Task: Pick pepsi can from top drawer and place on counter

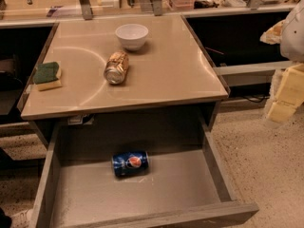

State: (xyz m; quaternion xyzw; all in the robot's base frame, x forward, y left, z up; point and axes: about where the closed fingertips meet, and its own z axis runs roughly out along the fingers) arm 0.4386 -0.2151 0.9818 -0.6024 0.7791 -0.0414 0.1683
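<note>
The pepsi can (130, 163) lies on its side on the grey floor of the open top drawer (216, 175), about halfway back and a little left of the middle. Its logo faces up. The beige counter (161, 75) is above and behind the drawer. My gripper (286, 98) shows at the right edge as pale yellow blocky parts under a white arm piece (294, 30). It hangs over the floor to the right of the counter, well away from the can and holding nothing that I can see.
On the counter a gold can (117, 67) lies on its side, with a white bowl (131, 35) behind it and a green-and-yellow sponge (47, 75) at the left edge. Speckled floor (266, 165) lies to the right of the drawer. Dark openings flank the counter.
</note>
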